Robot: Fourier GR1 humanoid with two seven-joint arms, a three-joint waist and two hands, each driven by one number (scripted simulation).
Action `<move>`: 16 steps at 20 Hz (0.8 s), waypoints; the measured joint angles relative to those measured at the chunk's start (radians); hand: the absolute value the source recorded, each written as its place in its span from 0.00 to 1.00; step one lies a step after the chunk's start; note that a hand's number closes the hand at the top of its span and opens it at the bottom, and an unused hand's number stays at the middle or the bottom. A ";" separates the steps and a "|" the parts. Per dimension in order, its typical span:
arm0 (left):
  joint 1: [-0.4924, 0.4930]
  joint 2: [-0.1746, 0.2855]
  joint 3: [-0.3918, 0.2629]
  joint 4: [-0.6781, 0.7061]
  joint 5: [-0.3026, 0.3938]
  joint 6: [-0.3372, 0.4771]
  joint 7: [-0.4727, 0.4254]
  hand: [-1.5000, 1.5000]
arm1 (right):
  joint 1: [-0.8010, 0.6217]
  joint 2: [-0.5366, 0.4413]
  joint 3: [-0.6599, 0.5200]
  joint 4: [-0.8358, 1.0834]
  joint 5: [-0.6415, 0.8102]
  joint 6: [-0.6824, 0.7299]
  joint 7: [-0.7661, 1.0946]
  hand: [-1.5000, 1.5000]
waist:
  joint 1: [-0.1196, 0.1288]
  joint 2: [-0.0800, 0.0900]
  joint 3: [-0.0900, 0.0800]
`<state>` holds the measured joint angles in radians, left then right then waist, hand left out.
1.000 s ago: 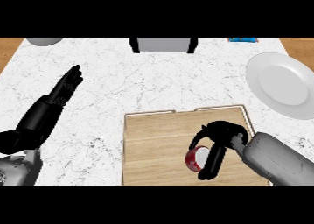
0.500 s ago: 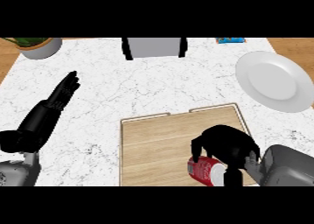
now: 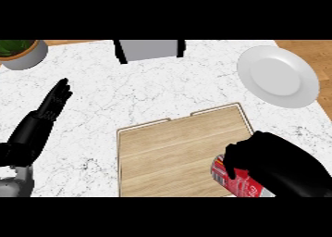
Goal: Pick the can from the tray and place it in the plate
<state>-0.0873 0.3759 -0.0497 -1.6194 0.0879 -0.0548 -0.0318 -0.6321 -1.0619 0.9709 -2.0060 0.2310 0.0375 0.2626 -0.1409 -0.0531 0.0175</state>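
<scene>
A white marble table (image 3: 161,92) is being viewed steeply from above. A flat rectangular tray of light wood (image 3: 168,152) is lying at the table's near middle. At the tray's near right corner, a red cylindrical can with white markings (image 3: 231,180) is being gripped by the black right hand (image 3: 277,162), whose fingers and thumb are being curled round the can's upper part. The can is being held tilted over the tray; whether it is touching the wood cannot be told. A round white plate (image 3: 277,76) is being shown well apart from the can, near the table's far right edge. The black left hand (image 3: 56,99) is being held above the table at the left, fingers straight and together, gripping nothing. A green plant in a grey pot (image 3: 21,53) and a grey box-like object (image 3: 149,48) are being shown along the far edge.
</scene>
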 measured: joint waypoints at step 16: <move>0.026 0.015 0.017 -0.054 0.006 -0.018 -0.026 0.50 | 0.449 -0.355 -0.301 0.238 -0.166 -0.599 -0.629 1.00 | 0.031 0.039 -0.009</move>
<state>-0.0610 0.3911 -0.0324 -1.6731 0.0943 -0.0732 -0.0583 -0.1829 -1.4165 0.6695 -1.7681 0.0649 -0.5612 -0.3668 -0.1102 -0.0140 0.0089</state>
